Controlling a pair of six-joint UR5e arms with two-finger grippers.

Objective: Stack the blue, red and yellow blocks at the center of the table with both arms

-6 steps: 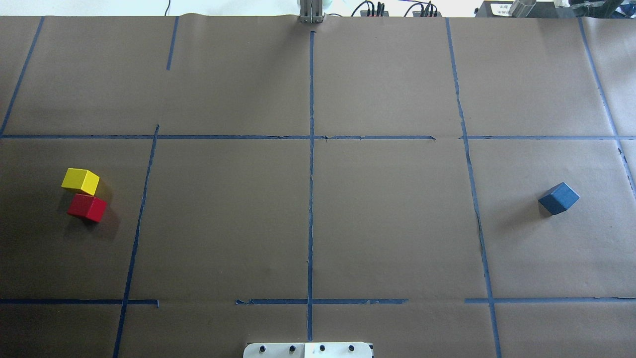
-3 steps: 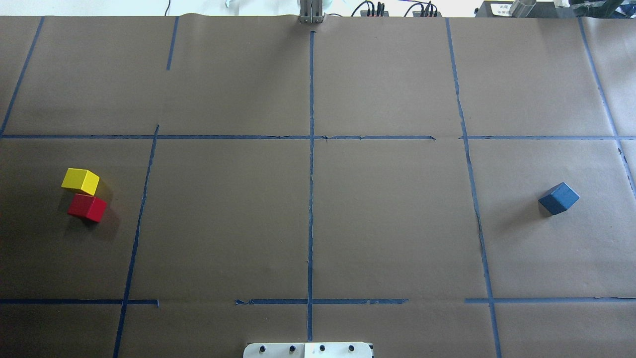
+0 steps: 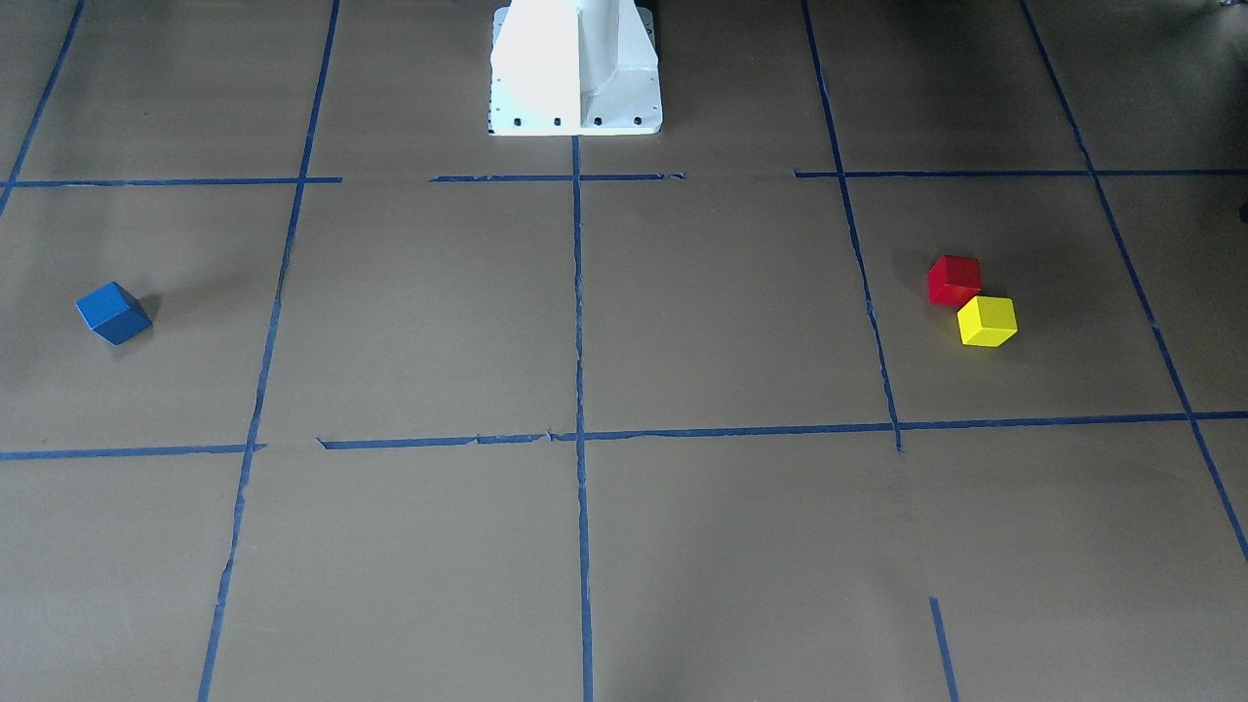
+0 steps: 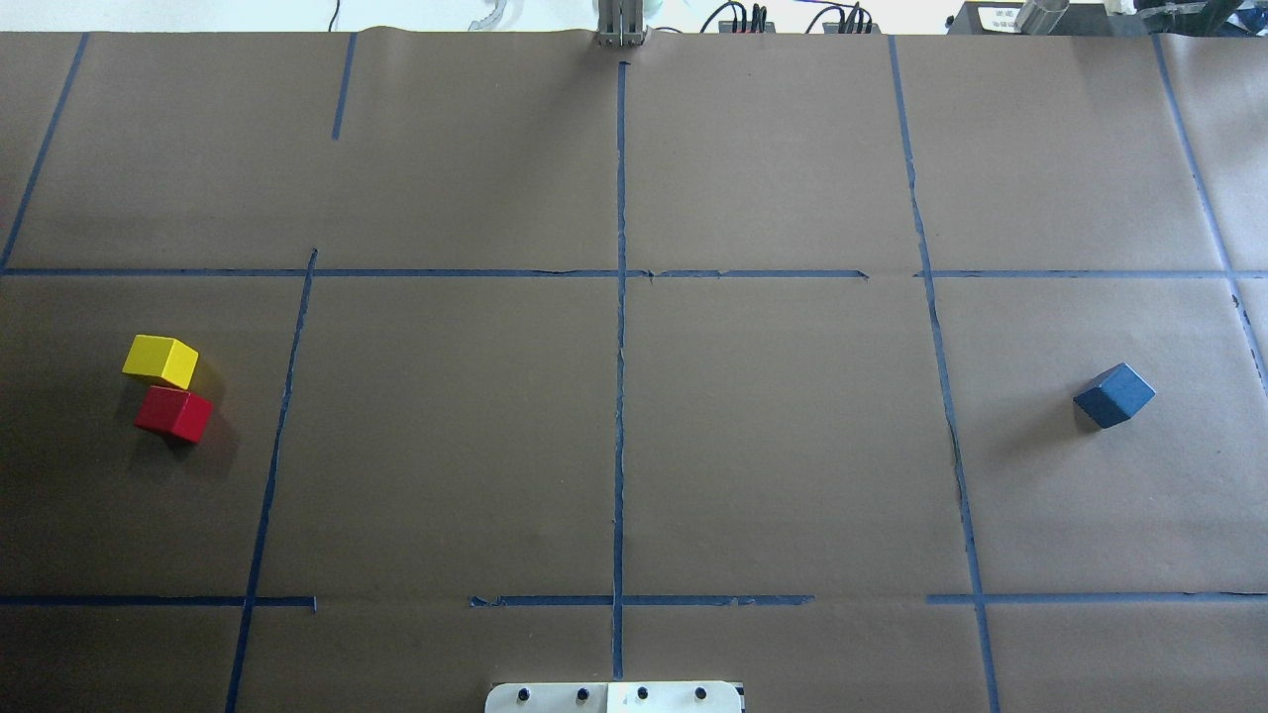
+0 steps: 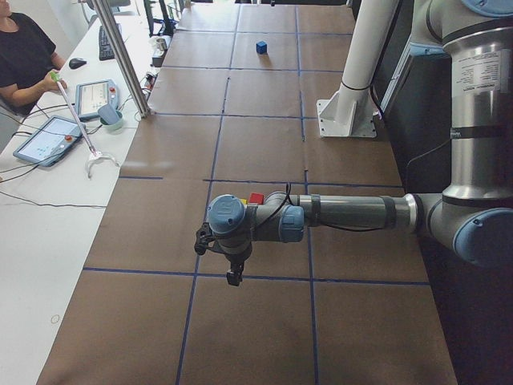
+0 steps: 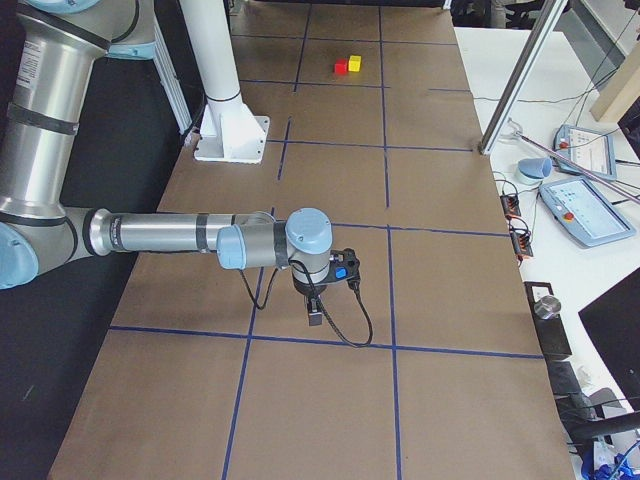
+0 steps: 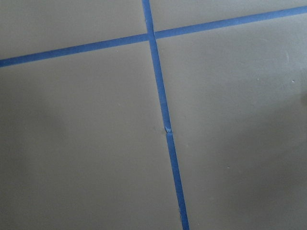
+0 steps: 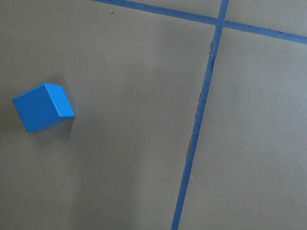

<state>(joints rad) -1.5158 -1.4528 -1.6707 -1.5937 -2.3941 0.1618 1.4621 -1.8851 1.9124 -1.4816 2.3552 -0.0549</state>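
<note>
The yellow block (image 4: 160, 360) and the red block (image 4: 174, 413) sit touching at the table's left side, and they also show in the front view, yellow block (image 3: 987, 321) and red block (image 3: 954, 280). The blue block (image 4: 1114, 395) sits alone at the right, and shows in the right wrist view (image 8: 43, 107). My left gripper (image 5: 232, 278) hangs above the table near the red and yellow blocks. My right gripper (image 6: 314, 318) hangs above the table near the blue block. Both show only in the side views, and both are open.
Blue tape lines (image 4: 620, 327) divide the brown paper table top into squares. The white robot pedestal (image 3: 575, 68) stands at the near middle edge. An operator (image 5: 24, 56), tablets and a metal post (image 5: 128, 60) are beyond the far edge.
</note>
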